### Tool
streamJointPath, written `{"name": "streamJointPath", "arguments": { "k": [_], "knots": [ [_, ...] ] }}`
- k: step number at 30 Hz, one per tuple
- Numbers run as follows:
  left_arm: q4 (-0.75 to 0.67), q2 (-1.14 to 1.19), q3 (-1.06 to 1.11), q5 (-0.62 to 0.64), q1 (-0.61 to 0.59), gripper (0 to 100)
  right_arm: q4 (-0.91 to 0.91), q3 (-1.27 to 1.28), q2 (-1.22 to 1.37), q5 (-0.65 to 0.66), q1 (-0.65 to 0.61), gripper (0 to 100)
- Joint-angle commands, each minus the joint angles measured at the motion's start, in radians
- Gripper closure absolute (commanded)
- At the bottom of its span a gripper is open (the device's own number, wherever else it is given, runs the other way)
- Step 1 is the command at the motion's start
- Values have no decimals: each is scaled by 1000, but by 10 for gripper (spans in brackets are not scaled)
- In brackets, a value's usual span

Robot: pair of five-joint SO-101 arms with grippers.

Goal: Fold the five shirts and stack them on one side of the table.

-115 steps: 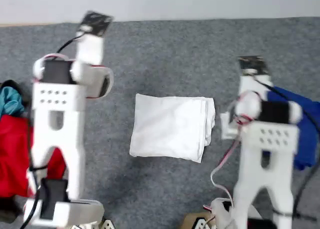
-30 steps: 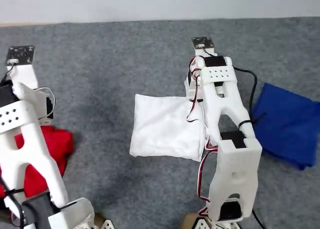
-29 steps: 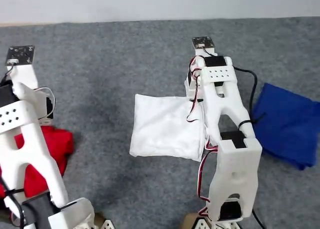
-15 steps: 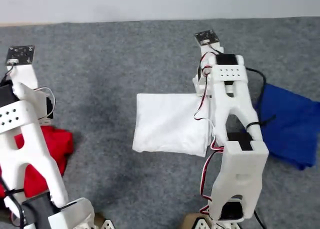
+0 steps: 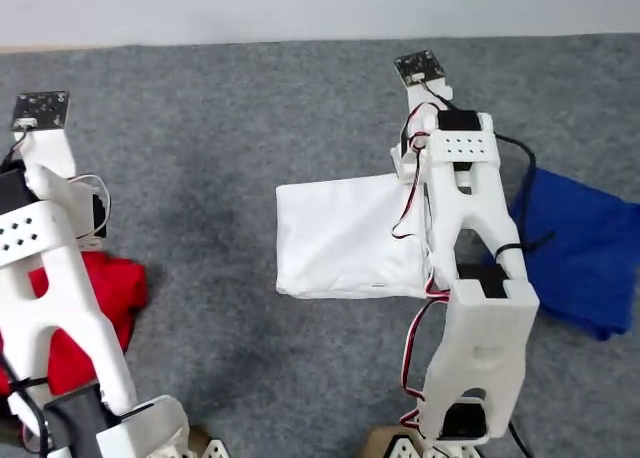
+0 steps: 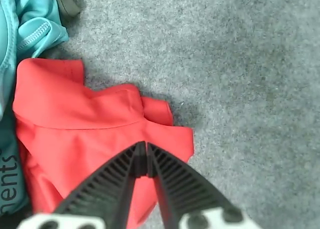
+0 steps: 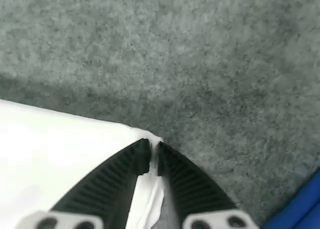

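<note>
My right claw (image 7: 154, 156) pinches the folded white shirt (image 5: 345, 238) by its far right corner; soft, light, probably floppy.

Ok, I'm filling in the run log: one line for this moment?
right gripper: shut on white shirt corner | left gripper: shut, over red shirt | blue shirt: lying flat

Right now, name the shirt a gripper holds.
The white shirt: the right gripper pinches its corner. The red shirt, teal shirt and blue shirt lie ungripped.
</note>
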Motion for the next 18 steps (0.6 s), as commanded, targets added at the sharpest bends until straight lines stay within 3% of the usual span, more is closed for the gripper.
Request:
{"name": "streamJointPath", "arguments": {
  "k": [1, 4, 10, 18],
  "knots": [
    [-8, -32, -4, -6, 0, 994, 38, -54, -87, -38, 10, 816],
    [-8, -32, -5, -6, 0, 994, 85, -54, -151, -104, 1, 758],
    [-8, -34, -5, -5, 0, 994, 252, -54, -213, -126, -61, 757],
    [-6, -34, -5, -5, 0, 994, 340, -35, -147, -305, -73, 753]
  ]
}}
